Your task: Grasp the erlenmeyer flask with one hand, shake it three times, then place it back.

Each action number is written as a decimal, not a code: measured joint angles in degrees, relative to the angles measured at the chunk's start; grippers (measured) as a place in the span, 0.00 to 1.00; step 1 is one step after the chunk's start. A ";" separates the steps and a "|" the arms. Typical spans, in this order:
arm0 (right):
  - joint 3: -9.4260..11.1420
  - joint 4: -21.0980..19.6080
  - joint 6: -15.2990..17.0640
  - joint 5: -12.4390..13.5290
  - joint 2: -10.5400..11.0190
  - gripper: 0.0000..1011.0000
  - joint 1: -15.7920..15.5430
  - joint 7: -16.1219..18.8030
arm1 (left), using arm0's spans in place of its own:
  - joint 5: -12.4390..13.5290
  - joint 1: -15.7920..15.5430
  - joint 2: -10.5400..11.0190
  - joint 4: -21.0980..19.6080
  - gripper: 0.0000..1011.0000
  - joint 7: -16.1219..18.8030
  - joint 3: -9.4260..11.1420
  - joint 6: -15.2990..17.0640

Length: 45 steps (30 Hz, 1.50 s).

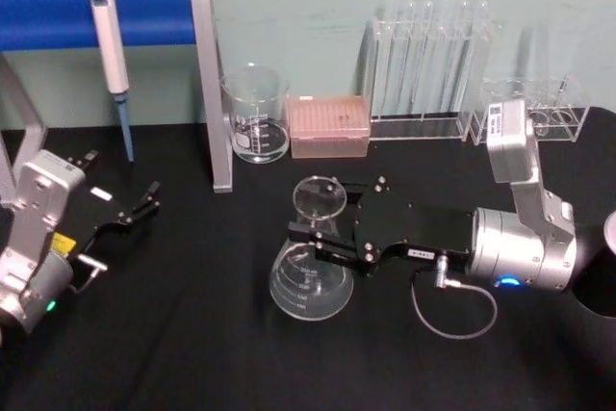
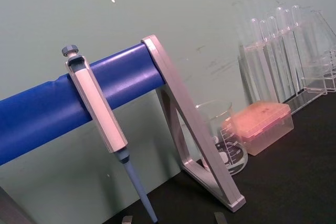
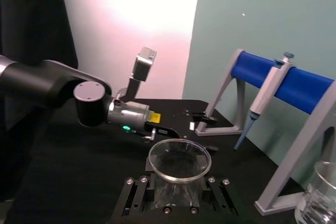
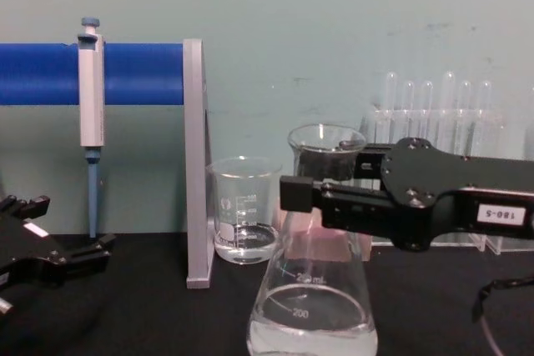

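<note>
Right black two-finger gripper (image 1: 322,240) on silver-grey arm: fingers clamped on narrow neck of clear glass conical flask (image 1: 310,281), just under rim. Flask upright mid-table, a little clear liquid in wide base; cannot tell whether base touches black table (image 1: 192,334). Behind: straight-walled glass beaker (image 1: 256,113), pink tip box (image 1: 329,126). Left black gripper (image 1: 135,211) parked far left, fingers apart, holding nothing.

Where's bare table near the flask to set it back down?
Bare black table lies between the left gripper and the erlenmeyer flask, whose neck the right gripper holds. Crowded along the back: stand, beaker, pink box, tube rack.
</note>
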 joint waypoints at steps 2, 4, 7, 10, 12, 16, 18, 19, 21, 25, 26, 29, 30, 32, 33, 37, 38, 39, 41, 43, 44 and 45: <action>-0.33 0.01 -0.12 0.55 0.30 0.45 0.21 0.59 | 0.00 0.00 0.00 0.00 0.99 0.00 0.00 0.00; -0.53 0.01 -0.15 0.93 0.49 0.45 0.33 0.93 | 0.00 0.00 0.00 0.00 0.99 0.00 0.00 0.00; -0.92 -0.03 -0.29 1.58 0.83 0.45 0.45 1.15 | 0.00 0.00 0.00 0.00 0.99 0.00 0.00 0.00; -1.06 -0.08 -0.32 1.82 0.95 0.45 0.46 0.68 | 0.00 0.00 0.00 0.00 0.99 0.00 0.00 0.00; -1.08 -0.17 -0.33 1.94 0.99 0.45 0.43 -0.44 | 0.00 0.00 0.00 0.00 0.99 0.00 0.00 0.00; -0.92 -0.38 0.07 2.05 0.90 0.45 0.18 -3.30 | 0.00 0.00 0.00 0.00 0.99 0.00 0.00 0.00; -0.72 -0.50 0.43 2.10 0.75 0.45 0.02 -5.23 | 0.00 0.00 0.00 0.00 0.99 0.00 0.00 0.00; -0.64 -0.55 0.56 2.10 0.69 0.45 -0.05 -5.97 | 0.00 0.00 0.00 0.00 0.99 0.00 0.00 0.00; -0.29 -0.72 1.03 2.07 0.47 0.45 -0.31 -8.28 | 0.00 0.00 0.00 0.00 0.99 0.00 0.00 0.00; 0.56 -0.83 1.98 1.85 -0.11 0.45 -0.72 -11.99 | 0.00 0.00 0.00 0.00 0.99 0.00 0.00 0.00; 0.77 -0.84 2.14 1.80 -0.25 0.45 -0.81 -12.67 | 0.00 0.00 0.00 0.00 0.99 0.00 0.00 0.00; 1.72 -0.84 2.71 1.20 -0.91 0.45 -1.18 -15.85 | 0.00 0.00 0.00 0.00 0.99 0.00 0.00 0.00; 2.24 -0.84 2.98 0.78 -1.30 0.45 -1.41 -17.42 | 0.00 0.00 0.00 0.00 0.99 0.00 0.00 0.00; 2.84 -0.84 3.26 0.22 -1.72 0.45 -1.66 -19.32 | 0.00 0.00 0.00 0.00 0.99 0.00 0.00 0.00; 3.47 -0.83 3.50 -0.33 -2.19 0.45 -1.92 -20.99 | 0.00 0.00 0.00 0.00 0.99 0.00 0.00 0.00; 5.15 -0.77 3.93 -2.43 -3.55 0.45 -2.60 -26.25 | 0.00 0.00 0.00 0.00 0.99 0.00 0.00 0.00; 5.51 -0.73 4.04 -2.75 -3.87 0.45 -2.72 -27.28 | 0.00 0.00 0.00 0.00 0.99 0.00 0.00 0.00; 5.85 -0.68 4.17 -3.07 -4.16 0.45 -2.84 -28.20 | 0.00 0.00 0.00 0.00 0.99 0.00 0.00 0.00; 6.92 -0.55 4.67 -4.02 -5.07 0.45 -3.22 -31.24 | 0.00 0.00 0.00 0.00 0.99 0.00 0.00 0.00; 7.56 -0.45 4.91 -4.51 -5.56 0.45 -3.39 -32.67 | 0.00 0.00 0.00 0.00 0.99 0.00 0.00 0.00; 8.21 -0.29 5.15 -5.03 -6.08 0.45 -3.55 -34.20 | 0.00 0.00 0.00 0.00 0.99 0.00 0.00 0.00; 8.46 -0.25 5.22 -5.21 -6.29 0.45 -3.61 -34.72 | 0.00 0.00 0.00 0.00 0.99 0.00 0.00 0.00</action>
